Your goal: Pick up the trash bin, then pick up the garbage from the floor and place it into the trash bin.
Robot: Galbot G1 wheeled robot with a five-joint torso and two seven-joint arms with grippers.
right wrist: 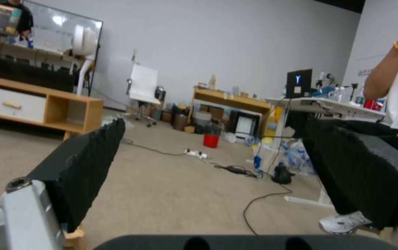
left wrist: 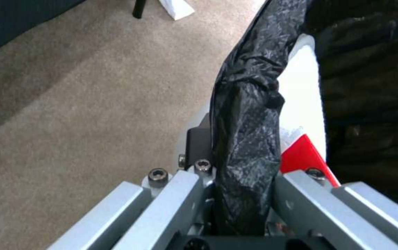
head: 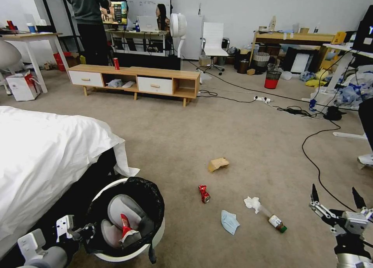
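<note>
Item: trash bin (head: 130, 221), lower left of head view beside the bed (head: 46, 159); left gripper (head: 79, 231) pinches its bagged rim.

Contents: grey padded items, one red-white wrapper (head: 126, 227).

Outstanding, on the floor at lower centre: brown paper bag (head: 217, 164), crushed can (head: 204, 194), face mask (head: 229, 221), tissue (head: 252, 202), bottle (head: 276, 221).

Right gripper (head: 337, 204), lower right, spread and empty.

Left wrist view adds: rim clamp close up (left wrist: 245, 166).

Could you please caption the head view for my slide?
Left gripper holds the trash bin by its rim; garbage litters the carpet; right gripper open.
</note>
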